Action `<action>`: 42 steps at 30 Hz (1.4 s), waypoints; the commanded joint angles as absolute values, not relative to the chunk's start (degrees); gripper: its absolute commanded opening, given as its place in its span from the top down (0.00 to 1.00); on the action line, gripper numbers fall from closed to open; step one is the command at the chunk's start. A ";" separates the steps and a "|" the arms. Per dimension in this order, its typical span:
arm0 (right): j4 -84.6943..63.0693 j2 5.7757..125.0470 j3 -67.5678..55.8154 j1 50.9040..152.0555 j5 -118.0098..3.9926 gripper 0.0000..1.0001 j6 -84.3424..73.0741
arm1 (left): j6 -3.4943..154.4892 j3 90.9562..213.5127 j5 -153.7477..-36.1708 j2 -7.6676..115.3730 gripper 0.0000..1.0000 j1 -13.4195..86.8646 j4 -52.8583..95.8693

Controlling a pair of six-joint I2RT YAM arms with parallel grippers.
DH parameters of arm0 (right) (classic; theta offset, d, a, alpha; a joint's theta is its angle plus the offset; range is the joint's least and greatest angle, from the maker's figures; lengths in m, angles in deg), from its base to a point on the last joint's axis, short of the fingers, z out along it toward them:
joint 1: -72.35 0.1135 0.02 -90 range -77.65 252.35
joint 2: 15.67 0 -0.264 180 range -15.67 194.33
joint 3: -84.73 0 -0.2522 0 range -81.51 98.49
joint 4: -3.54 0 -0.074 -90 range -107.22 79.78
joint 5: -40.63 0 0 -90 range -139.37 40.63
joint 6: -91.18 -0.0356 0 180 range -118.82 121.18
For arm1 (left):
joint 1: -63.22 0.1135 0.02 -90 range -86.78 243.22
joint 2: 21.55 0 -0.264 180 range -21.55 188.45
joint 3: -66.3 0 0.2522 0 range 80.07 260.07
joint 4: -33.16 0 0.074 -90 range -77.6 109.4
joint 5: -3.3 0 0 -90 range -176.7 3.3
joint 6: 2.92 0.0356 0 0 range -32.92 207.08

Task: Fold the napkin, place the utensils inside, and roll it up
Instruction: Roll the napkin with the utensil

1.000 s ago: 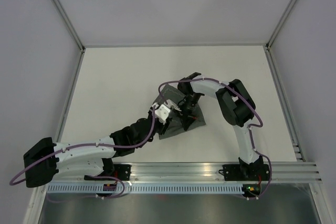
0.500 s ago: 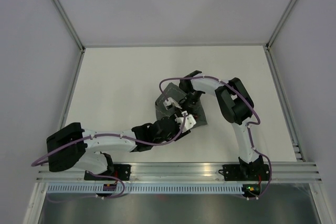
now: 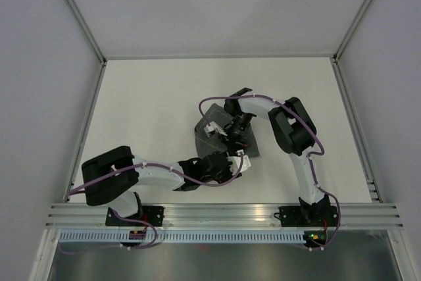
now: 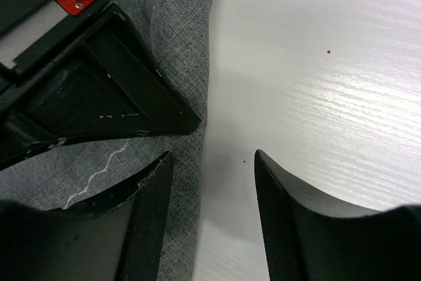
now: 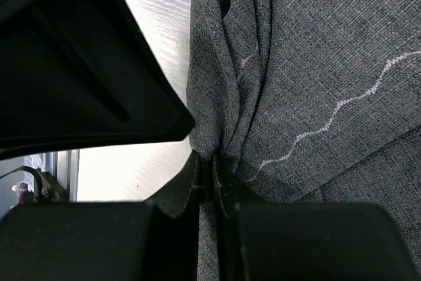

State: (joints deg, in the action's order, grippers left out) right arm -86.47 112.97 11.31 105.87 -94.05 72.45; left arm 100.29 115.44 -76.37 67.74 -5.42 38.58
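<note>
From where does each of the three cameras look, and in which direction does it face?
Top external: above and behind the robot, looking down at the table; left arm and right arm show, meeting over the napkin.
Left wrist: looking down past the open left gripper at the napkin's edge.
Right wrist: looking along the right gripper, shut on a napkin fold.
Both wrist views share the napkin and the other gripper.

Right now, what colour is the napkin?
The napkin is dark grey with pale stitching; clearest from right wrist.
</note>
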 commanded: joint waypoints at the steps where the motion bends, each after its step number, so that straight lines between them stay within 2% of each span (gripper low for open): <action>1: -85.28 114.41 12.88 105.84 -96.21 1.00 73.78 | 103.16 115.14 -76.07 69.59 0.42 -5.51 45.05; 7: -85.01 114.58 13.06 105.84 -96.21 1.00 73.25 | 104.30 113.29 -73.25 70.47 0.42 -2.97 49.19; 17: -85.27 115.37 13.94 105.84 -96.21 1.00 72.72 | 105.18 114.78 -75.45 72.75 0.49 -2.34 45.42; 23: -85.36 115.55 14.03 105.40 -96.48 0.99 72.37 | 105.71 117.32 -76.50 75.56 0.67 -2.34 40.85; 26: -85.28 115.38 13.59 105.22 -96.83 0.99 72.02 | 105.27 118.20 -77.38 76.00 0.82 -2.26 39.97; 29: -84.92 115.02 13.32 104.96 -98.05 0.99 70.97 | 104.66 119.44 -79.22 76.44 0.92 -1.91 36.99; 31: -84.05 114.67 13.32 104.61 -98.76 0.94 69.22 | 103.78 119.53 -80.80 76.18 0.94 -1.12 36.11; 32: -83.96 113.89 13.24 104.43 -99.20 0.83 68.77 | 103.34 119.62 -82.98 75.92 0.97 -0.68 35.75; 34: -83.00 112.66 12.80 103.82 -100.87 0.71 66.49 | 101.59 119.62 -85.72 74.95 0.98 1.07 35.05; 35: -82.73 111.78 12.62 103.56 -101.31 0.61 65.96 | 101.06 119.96 -86.43 74.69 0.98 1.87 33.65; 38: -78.52 107.30 10.17 102.68 -102.54 0.52 60.35 | 99.39 121.10 -94.06 74.25 0.98 3.98 31.53; 42: -71.49 101.06 7.35 101.10 -103.25 0.50 50.68 | 97.46 121.90 -98.56 74.86 0.98 5.91 30.56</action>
State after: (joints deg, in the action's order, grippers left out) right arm -79.25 107.77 8.31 102.37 -98.71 58.57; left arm 101.51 121.06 -90.23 74.28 4.85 34.82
